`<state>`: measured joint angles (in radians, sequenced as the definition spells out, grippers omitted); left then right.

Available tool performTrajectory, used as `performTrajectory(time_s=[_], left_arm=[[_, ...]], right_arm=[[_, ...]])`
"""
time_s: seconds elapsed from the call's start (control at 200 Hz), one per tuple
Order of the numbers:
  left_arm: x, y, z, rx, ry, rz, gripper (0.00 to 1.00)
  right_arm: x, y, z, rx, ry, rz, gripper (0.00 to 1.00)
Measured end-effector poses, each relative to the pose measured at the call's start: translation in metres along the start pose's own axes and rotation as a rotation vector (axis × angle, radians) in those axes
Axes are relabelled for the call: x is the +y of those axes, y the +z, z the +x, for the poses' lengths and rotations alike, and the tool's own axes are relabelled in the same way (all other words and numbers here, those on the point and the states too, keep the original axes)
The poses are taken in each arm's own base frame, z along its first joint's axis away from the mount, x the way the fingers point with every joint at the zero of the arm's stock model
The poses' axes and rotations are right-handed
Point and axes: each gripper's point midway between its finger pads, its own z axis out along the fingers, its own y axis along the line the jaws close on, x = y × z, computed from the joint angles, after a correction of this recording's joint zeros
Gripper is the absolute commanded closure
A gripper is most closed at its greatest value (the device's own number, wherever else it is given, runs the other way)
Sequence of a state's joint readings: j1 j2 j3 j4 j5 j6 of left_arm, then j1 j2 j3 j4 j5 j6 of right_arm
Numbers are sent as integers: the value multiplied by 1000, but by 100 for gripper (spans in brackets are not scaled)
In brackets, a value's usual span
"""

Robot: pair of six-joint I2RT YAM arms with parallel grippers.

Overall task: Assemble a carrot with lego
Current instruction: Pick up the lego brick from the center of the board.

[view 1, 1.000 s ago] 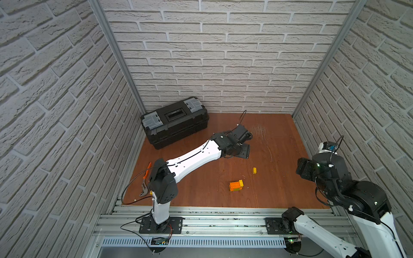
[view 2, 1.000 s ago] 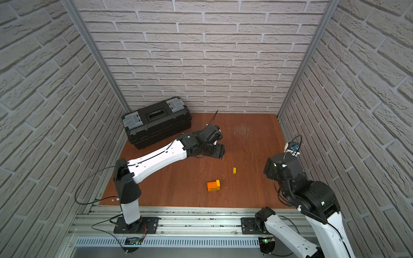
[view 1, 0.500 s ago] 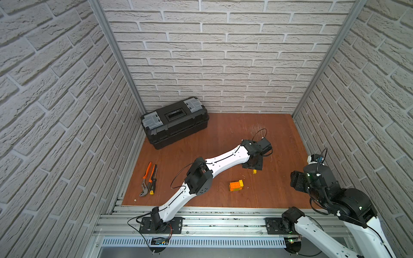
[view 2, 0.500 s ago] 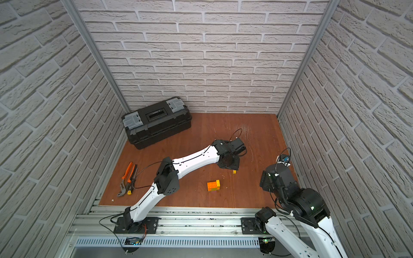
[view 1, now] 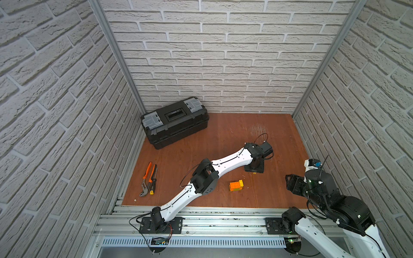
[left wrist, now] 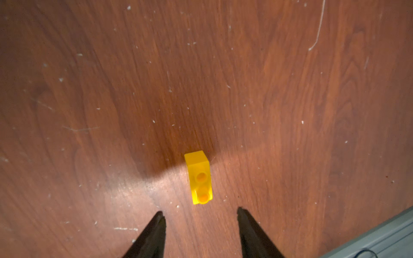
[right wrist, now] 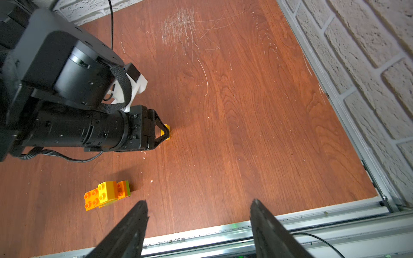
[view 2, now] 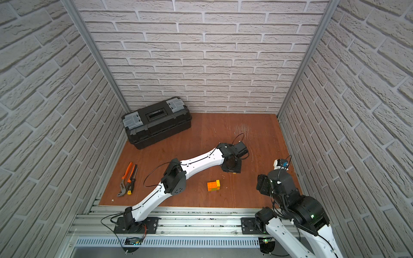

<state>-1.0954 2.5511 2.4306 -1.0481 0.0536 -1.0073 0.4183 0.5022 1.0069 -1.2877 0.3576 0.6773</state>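
Left wrist view: small yellow lego brick [left wrist: 199, 177] on bare wood, studs toward the camera, just ahead of the left gripper [left wrist: 200, 211]; jaws partly apart, a fingertip to either side of its line, not touching it. From the right wrist, same brick [right wrist: 168, 129] beyond the half-built carrot [right wrist: 107, 195], well apart from it, with bare table [right wrist: 245, 134] open from there to the right wall [right wrist: 357, 67]. Right gripper [right wrist: 199, 201] spread wide and holding nothing, raised to the right of the carrot, near the front rail [right wrist: 324, 219]. In both top views, carrot [view 1: 236, 185] [view 2: 213, 185] close to the front rail, open wood all round it; pliers [view 1: 148, 178] well to its left; toolbox [view 1: 174, 121] far to its back left, against the wall.
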Motion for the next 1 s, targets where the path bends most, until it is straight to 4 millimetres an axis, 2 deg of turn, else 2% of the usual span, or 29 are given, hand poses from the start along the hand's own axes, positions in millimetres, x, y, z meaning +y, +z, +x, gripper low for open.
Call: performTrajectory(time_s=[0.49,0.885,1.0], left_arm=[[7,23,1,8,-1,-34,50],[5,26,-7,-22,17,-28,63],[6,27,-8,-25,18,-34,71]], right_arm=[[4,1,2,15,-1,-18,27],[8,2,3,23,0,-35,28],[9,2,2,24,-1,-35,28]])
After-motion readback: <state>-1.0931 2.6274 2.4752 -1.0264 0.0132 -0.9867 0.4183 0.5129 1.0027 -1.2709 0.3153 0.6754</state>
